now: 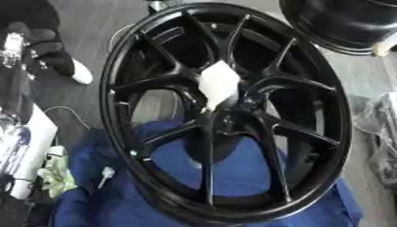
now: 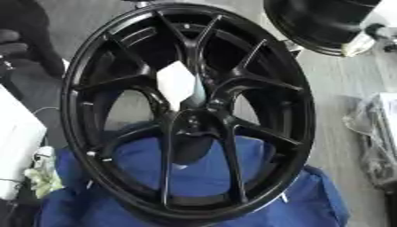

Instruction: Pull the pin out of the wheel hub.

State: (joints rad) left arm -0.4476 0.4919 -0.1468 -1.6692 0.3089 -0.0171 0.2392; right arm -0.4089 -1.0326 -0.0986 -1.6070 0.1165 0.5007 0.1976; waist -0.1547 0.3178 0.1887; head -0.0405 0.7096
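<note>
A black multi-spoke wheel [image 1: 225,111] fills both views, its lower rim resting on a blue cloth [image 1: 240,173]. At the hub [image 2: 190,111] a white diamond-shaped piece [image 1: 219,84] stands over the centre, just above where the spokes meet. I cannot tell whether it is the pin or something attached to it. My left hand shows in both views. A dark shape with silver parts [image 1: 23,48] lies at the upper left, and it is my left hand.
A second black wheel [image 1: 341,22] lies at the upper right. A white box [image 2: 15,142] and a white cable plug [image 1: 106,172] sit at the left. Crumpled clear plastic [image 1: 380,133] lies on the grey floor at the right.
</note>
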